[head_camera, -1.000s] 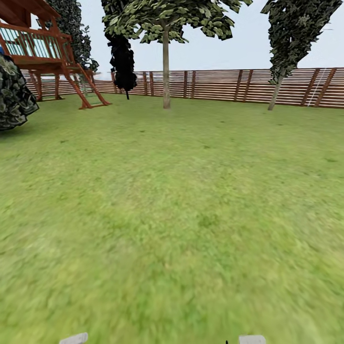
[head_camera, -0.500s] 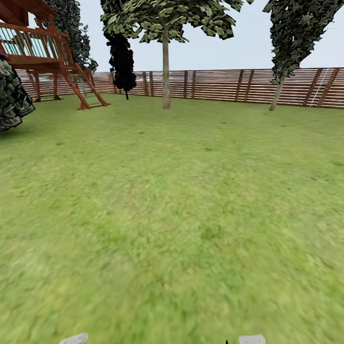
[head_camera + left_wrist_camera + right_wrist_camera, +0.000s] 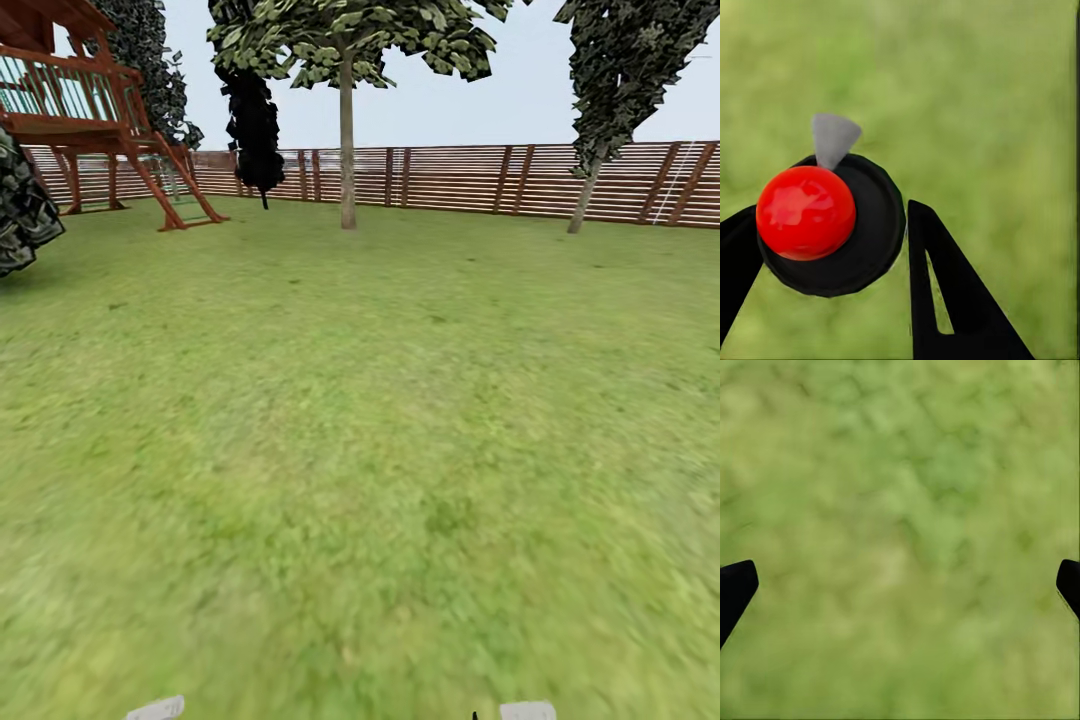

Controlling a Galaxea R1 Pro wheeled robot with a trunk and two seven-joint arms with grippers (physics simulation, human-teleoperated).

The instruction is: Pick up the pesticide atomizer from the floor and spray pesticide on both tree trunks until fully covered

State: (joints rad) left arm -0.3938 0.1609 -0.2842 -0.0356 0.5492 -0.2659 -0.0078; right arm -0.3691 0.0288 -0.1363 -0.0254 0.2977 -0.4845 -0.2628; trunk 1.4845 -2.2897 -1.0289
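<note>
In the left wrist view my left gripper is shut on the pesticide atomizer. The atomizer has a black round body, a glossy red ball top and a grey nozzle, and it hangs over blurry green grass. My right gripper is open, its black fingertips far apart over bare grass. Far ahead in the head view stands a tree with a straight grey-brown trunk and a green crown, near the fence.
A brown slat fence closes the lawn's far side. A red wooden playset stands at the back left, with dark leafy trees behind and beside it. A thin leaning dark tree stands at the back right. Open grass lies between me and the trunk.
The whole head view has shifted slightly: the playset and the dark bush have slid leftward and the fence line sits a touch nearer, so the camera is moving over the lawn.
</note>
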